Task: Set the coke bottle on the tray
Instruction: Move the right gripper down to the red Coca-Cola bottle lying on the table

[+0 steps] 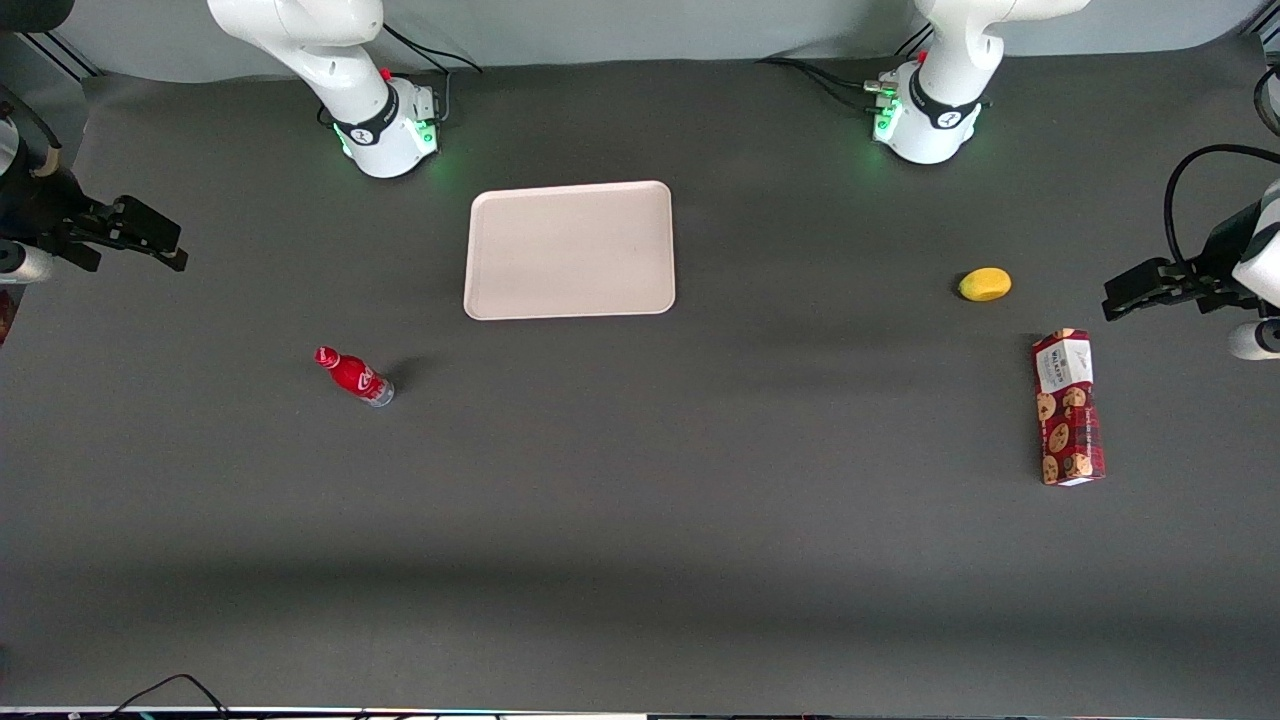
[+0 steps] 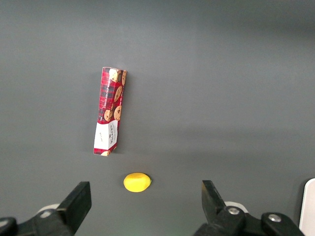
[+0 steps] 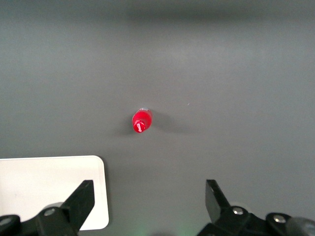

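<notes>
Grey table (image 1: pixel 640 520), hand (image 3: pixel 147 206) wide open, seemingly empty

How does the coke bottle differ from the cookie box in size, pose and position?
The coke bottle is much smaller than the cookie box. The bottle stands upright; the box lies flat. The bottle sits toward the working arm's end, the box toward the parked arm's. Both are mostly red and off the tray. The gripper hangs open, far from both.

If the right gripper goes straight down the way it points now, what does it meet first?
Probably bare table: the open gripper points down right beside the coke bottle, away from the tray, touching neither.
</notes>
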`<state>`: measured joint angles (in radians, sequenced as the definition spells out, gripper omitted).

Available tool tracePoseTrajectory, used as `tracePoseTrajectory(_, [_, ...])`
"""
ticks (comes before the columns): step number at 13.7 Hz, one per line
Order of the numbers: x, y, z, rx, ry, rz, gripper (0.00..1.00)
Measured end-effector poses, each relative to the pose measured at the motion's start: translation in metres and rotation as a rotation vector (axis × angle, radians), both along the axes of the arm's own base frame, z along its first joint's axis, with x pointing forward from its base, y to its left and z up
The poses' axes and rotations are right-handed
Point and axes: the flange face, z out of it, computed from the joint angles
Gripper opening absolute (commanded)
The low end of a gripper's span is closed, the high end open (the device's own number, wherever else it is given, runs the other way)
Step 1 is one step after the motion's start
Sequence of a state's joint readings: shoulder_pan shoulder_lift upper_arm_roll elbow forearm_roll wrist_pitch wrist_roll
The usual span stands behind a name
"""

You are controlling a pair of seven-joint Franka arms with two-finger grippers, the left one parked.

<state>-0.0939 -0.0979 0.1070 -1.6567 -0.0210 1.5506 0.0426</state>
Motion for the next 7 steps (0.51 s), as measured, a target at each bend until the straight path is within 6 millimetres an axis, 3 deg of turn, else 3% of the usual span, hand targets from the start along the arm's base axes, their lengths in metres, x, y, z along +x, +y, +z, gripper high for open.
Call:
tracePoseTrajectory(5, [0.008,0.003,-0.011,0.004,0.005,0.006,1.00])
tracePoseTrajectory(7, [0.012,0.020,-0.025,0.006,0.012,0.029,1.00])
